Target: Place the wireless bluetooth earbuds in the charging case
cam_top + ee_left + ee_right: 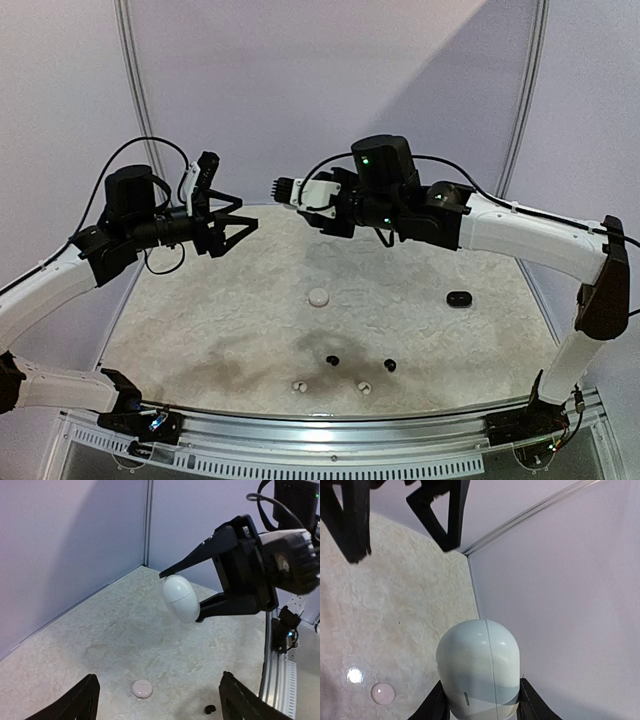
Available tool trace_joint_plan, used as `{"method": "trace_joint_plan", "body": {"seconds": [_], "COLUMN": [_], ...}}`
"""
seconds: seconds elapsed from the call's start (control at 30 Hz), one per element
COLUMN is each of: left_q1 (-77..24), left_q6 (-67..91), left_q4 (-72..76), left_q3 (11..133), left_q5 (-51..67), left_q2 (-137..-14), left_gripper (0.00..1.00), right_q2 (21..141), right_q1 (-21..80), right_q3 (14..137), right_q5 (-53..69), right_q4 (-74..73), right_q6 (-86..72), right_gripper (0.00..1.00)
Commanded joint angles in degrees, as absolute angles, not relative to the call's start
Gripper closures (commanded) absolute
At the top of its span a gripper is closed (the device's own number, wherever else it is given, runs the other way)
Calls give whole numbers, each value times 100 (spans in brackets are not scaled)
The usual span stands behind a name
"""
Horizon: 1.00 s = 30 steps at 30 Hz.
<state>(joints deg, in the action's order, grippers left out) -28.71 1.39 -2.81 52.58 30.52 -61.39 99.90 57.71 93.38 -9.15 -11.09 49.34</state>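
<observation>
Closest to the rail (330, 425), by the table (180, 330) near edge: two white earbuds (298, 386) (365, 386), loose and apart. Just beyond them, two black earbuds (332, 360) (389, 366), loose as well. None seated in anything yet. Farther back, mid-table, a small round white piece (319, 297). Off to the right, a black case (459, 299), too small to tell whether open.

High over the far side, a white case (479, 667), pebble-shaped, seam closed. Pinched by the right gripper (180, 598), jaws clenched on it, one on each half, contact at the tips only. Facing it from the left, the left gripper (240, 216), jaws spread wide and holding nothing, well short of contact.

Probably about to open the lid between the two arms, with every earbud left to place.

Possible trouble from here:
- Smooth rounded shell in thin tips: liable to squirt out or swivel if nudged off-axis by the left jaws, then a long drop, perhaps scattering the earbuds below.
- Squeeze across the seam: likely to hold the halves together and defeat any prying.
- Tiny curved earbuds: hard to pinch, apt to flick toward the near edge.
- Easy to mismatch colours, black earbuds into the white case.
</observation>
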Motion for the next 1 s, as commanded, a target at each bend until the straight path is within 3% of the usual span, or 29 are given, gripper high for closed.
{"method": "trace_joint_plan", "body": {"seconds": [0.0,0.33,0.57,0.67,0.7,0.77,0.87,0.97], "left_q1": [-2865,-3088,-3306,-3346,-3356,-3357,-3357,-3357], "left_q6": [689,1015,903,820,798,739,628,371], "left_q4": [-97,-394,-753,-861,-895,-945,-1009,-1067], "left_q3": [5000,4930,4972,5011,5024,5059,5079,5092], "left_q5": [3553,3815,3779,3894,3916,3960,4003,4121], "left_q2": [-5852,-5467,-5453,-5445,-5434,-5409,-5361,-5299], "left_gripper": [19,33,76,100,100,100,100,100], "right_q2": [10335,10731,10707,10665,10649,10610,10537,10344], "right_q1": [6170,7065,7380,7405,7401,7403,7375,7114], "right_q3": [9788,10283,10172,10124,10104,10057,10005,10158], "right_q5": [-1614,-2062,-2519,-2586,-2588,-2571,-2425,-1306], "right_q4": [-1053,-1343,-1232,-1172,-1159,-1138,-1197,-2012], "right_q6": [5148,5107,5065,4975,4935,4863,4558,3643], "right_gripper": [76,77,77,77,76,67,29,3]}}
